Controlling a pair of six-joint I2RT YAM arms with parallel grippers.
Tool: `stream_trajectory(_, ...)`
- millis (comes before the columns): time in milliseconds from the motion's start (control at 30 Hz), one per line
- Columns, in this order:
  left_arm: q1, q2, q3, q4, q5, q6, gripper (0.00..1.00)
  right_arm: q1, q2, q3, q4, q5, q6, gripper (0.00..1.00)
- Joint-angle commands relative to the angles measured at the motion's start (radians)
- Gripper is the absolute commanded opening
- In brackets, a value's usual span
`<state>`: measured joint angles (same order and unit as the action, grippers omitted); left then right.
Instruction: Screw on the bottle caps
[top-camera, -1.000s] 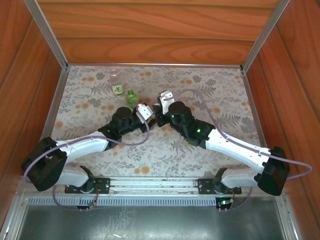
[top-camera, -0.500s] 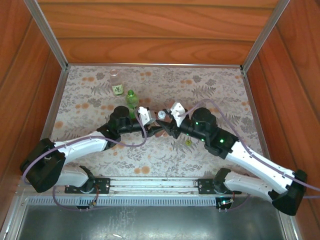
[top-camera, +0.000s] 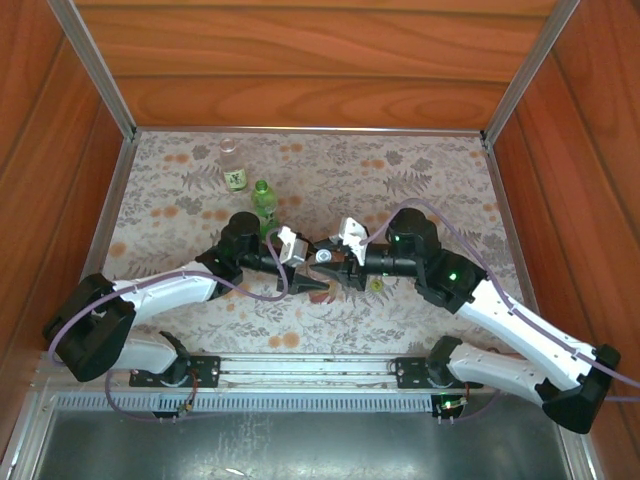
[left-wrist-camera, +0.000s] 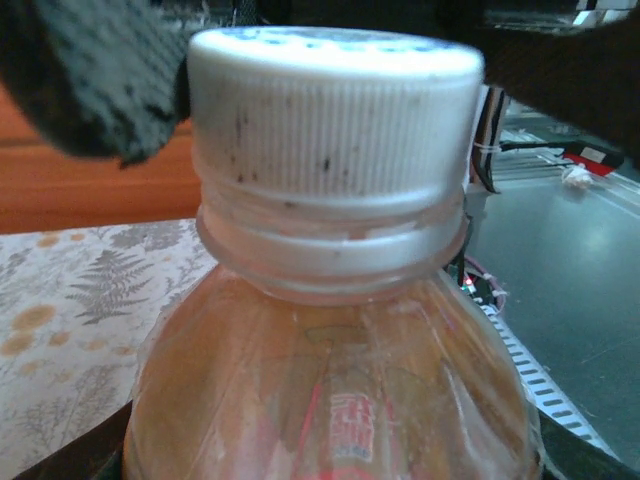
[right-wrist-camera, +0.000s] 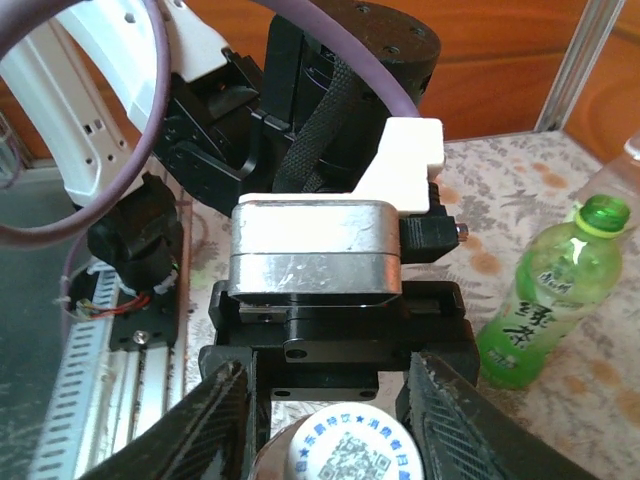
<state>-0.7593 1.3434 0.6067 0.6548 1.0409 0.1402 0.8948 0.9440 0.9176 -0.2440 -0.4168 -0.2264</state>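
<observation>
My left gripper (top-camera: 300, 272) is shut on the body of the bottle (left-wrist-camera: 330, 380) with reddish-amber liquid and holds it in mid-table. A white cap (left-wrist-camera: 335, 110) sits on its neck. My right gripper (top-camera: 336, 263) reaches in from the right, and its open jaws flank that white cap (right-wrist-camera: 345, 448). In the right wrist view the right finger (right-wrist-camera: 455, 415) stands close to the cap, while a small gap remains at the left finger (right-wrist-camera: 215, 425). The green bottle (top-camera: 263, 196) with no cap on stands behind. The clear labelled bottle (top-camera: 233, 168) stands further back.
A small yellow-green object (top-camera: 376, 285) lies on the floral table cover (top-camera: 430, 170) just under my right forearm. Wooden walls and metal posts (top-camera: 95, 70) enclose the table on three sides. The arms' bases sit on the metal rail (top-camera: 310, 370) at the near edge.
My right arm swung out to the right and its gripper came nearer, now level with the cap from the right. My left gripper shifted the amber bottle slightly nearer.
</observation>
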Motion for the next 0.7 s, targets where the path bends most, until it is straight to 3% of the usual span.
stream_trajectory(0,0.004,0.001,0.015,0.02,0.049,-0.007,0.56,-0.004,0.009,0.022,-0.013,-0.061,0.011,0.4)
stream_trajectory(200,0.002,-0.025,0.002,0.021,0.019,-0.009,0.56,-0.006,0.032,0.036,-0.052,-0.029,0.001,0.23)
stream_trajectory(300,0.0,-0.041,0.0,0.019,-0.067,-0.004,0.55,-0.005,0.042,0.04,-0.037,0.04,0.024,0.22)
stream_trajectory(433,-0.047,-0.051,0.005,0.02,-0.351,0.065,0.56,-0.005,0.084,0.021,0.084,0.355,0.175,0.16)
stream_trajectory(533,-0.089,-0.004,0.047,0.022,-0.524,0.092,0.56,-0.004,0.142,0.022,0.137,0.596,0.279,0.19)
stream_trajectory(667,-0.173,0.059,0.106,0.025,-0.809,0.119,0.56,0.011,0.178,-0.017,0.25,0.804,0.411,0.18)
